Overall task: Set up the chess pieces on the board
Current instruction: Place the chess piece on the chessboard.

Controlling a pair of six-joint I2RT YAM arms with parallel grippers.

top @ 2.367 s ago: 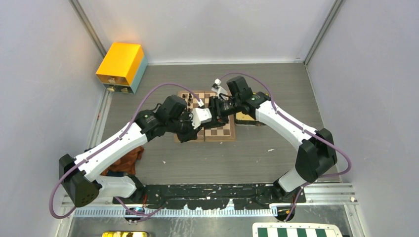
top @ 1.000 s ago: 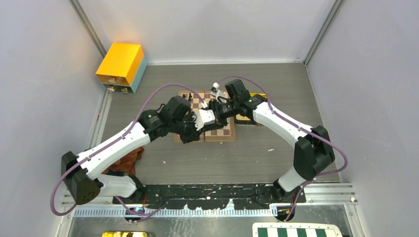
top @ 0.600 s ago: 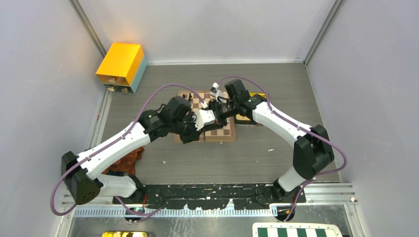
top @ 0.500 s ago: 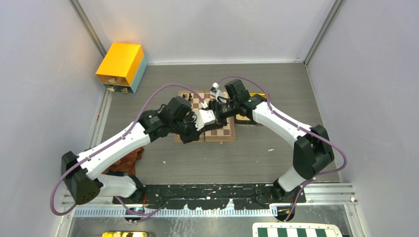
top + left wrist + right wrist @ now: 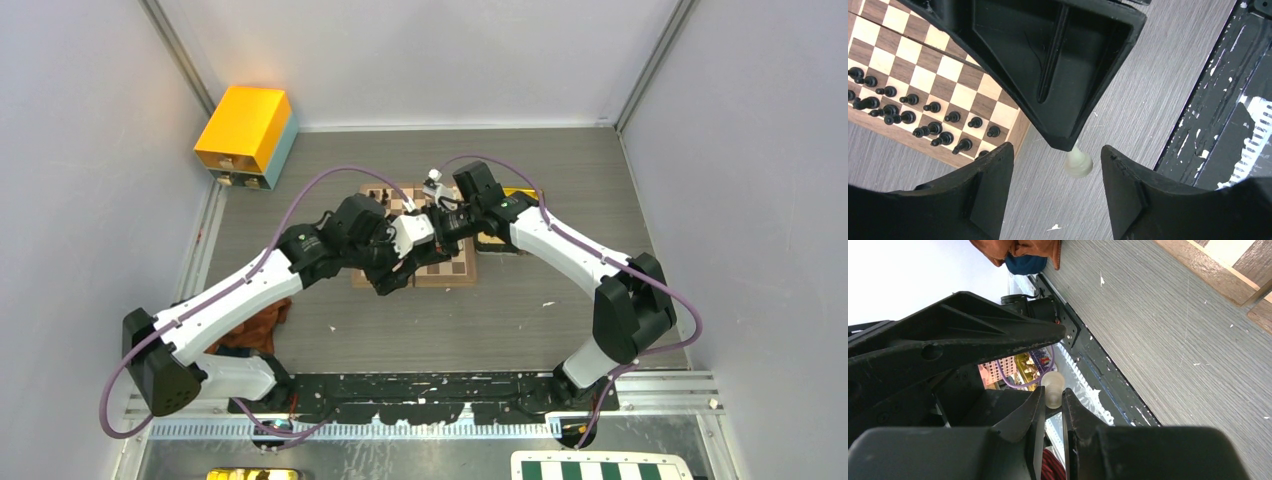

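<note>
The two grippers meet tip to tip above the middle of the board (image 5: 445, 267). My right gripper (image 5: 1052, 407) is shut on a cream-white chess piece (image 5: 1052, 388), whose round base sticks out past the fingertips. In the left wrist view the same white piece (image 5: 1078, 163) hangs from the right gripper's black fingers (image 5: 1068, 100), between the spread fingers of my left gripper (image 5: 1057, 192). The left gripper is open and touches nothing. Several black chess pieces (image 5: 930, 122) stand in two rows along one edge of the board (image 5: 923, 80).
A yellow box (image 5: 247, 135) stands at the far left corner. A brown cloth (image 5: 258, 325) lies by the left arm. A gold tray (image 5: 497, 241) peeks out under the right arm. A green-and-white checkered board (image 5: 600, 468) lies beyond the black base rail (image 5: 420, 395).
My left gripper's jaws have spread apart and let go of the white piece, which stays in the right gripper. Both arms have hardly shifted.
</note>
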